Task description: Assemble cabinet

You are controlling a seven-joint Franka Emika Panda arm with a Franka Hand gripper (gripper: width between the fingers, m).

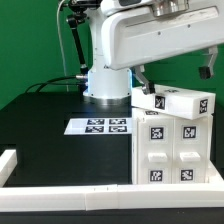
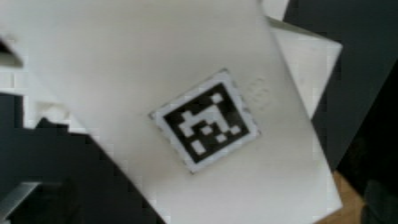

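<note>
Standing tag-face to the camera against the counter's (image 1: 40, 110) near rail (image 1: 70, 199), cabinet (image 1: 172, 150) points lengthwise toward the robot; claw (image 1: 146, 84) open.

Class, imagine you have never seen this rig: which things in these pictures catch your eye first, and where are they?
The big white robot arm fills the upper part of the exterior view. Below it, on that view's right, stands the cabinet, its square panels bearing black-and-white tags. The marker board lies flat on the black table. The wrist view is filled by a white part with one tag.
</note>
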